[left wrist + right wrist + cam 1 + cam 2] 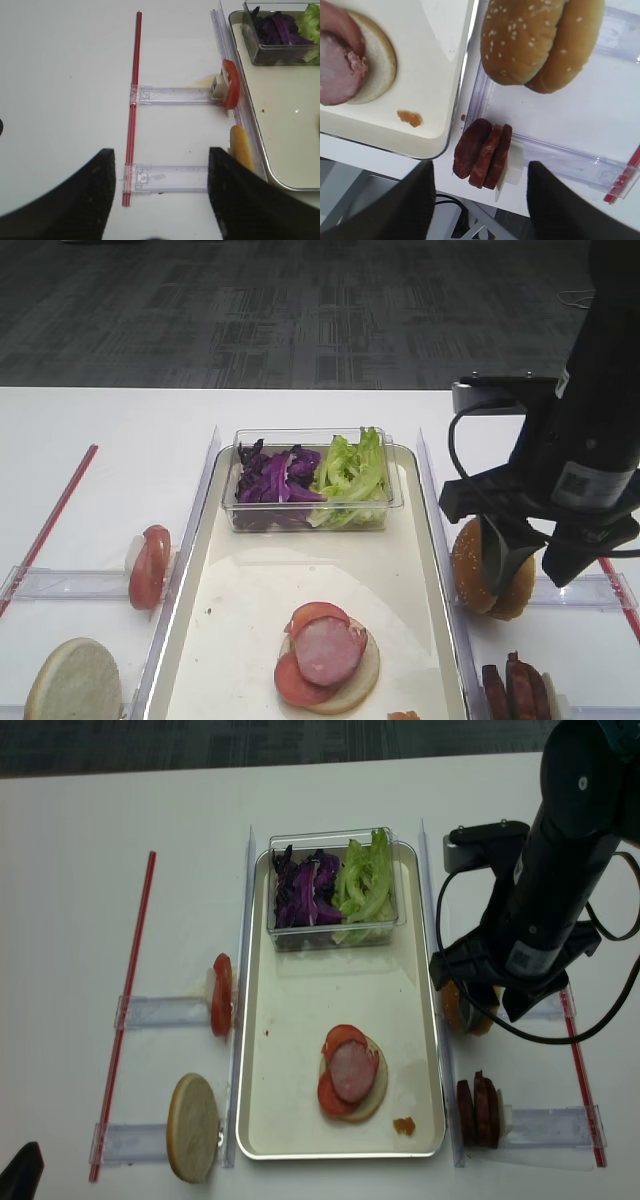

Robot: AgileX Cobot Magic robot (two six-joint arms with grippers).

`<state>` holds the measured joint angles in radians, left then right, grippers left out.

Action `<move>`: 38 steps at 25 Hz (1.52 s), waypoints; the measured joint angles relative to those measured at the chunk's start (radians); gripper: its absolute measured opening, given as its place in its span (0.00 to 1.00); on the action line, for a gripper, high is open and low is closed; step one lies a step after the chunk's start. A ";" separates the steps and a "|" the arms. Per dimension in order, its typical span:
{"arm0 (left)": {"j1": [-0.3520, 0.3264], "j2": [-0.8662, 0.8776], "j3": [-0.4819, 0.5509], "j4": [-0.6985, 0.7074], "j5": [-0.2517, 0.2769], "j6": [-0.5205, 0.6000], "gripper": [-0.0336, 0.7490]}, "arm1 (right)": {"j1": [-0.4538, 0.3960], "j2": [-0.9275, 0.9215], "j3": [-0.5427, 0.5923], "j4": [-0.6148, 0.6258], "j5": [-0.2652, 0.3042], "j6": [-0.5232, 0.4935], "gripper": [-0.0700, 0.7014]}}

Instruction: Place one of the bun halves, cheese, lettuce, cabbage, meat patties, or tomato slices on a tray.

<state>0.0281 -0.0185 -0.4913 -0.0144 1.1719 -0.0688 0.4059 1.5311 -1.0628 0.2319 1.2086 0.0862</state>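
Note:
My right gripper (525, 560) hangs open and empty just over two sesame bun halves (530, 40) standing in a clear rack right of the tray (190, 570). Meat patties (482, 152) stand on edge in the nearer rack. On the tray a pale bun half (360, 680) carries tomato slices (295, 680) and a meat disc (325, 650). Cabbage (275, 480) and lettuce (350, 475) fill a clear box. Left of the tray stand a tomato slice (231, 82) and a bun half (193, 1127). My left gripper (160, 195) is open off to the near left of the left racks. Cheese is out of view.
A red strip (132, 100) runs along the outer ends of the left racks (175, 95); another red strip (580, 1070) borders the right racks. A small orange smear (410, 117) lies on the tray's near right corner. A black cable (600, 1020) loops off the right arm.

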 joint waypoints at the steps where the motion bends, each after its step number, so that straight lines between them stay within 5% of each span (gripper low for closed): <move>1: 0.000 0.000 0.000 0.000 0.000 0.000 0.58 | 0.000 0.000 0.000 0.000 0.002 -0.006 0.63; 11: 0.000 0.000 0.000 0.000 0.000 0.000 0.58 | -0.015 0.000 0.000 -0.046 0.004 -0.033 0.63; 30: 0.000 0.000 0.000 0.000 0.000 0.000 0.58 | -0.333 0.000 0.000 -0.107 0.004 -0.094 0.63; 38: 0.000 0.000 0.000 0.000 0.000 0.000 0.58 | -0.404 0.000 0.000 -0.175 0.004 -0.117 0.63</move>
<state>0.0281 -0.0185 -0.4913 -0.0144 1.1719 -0.0688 0.0017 1.5311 -1.0628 0.0566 1.2124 -0.0305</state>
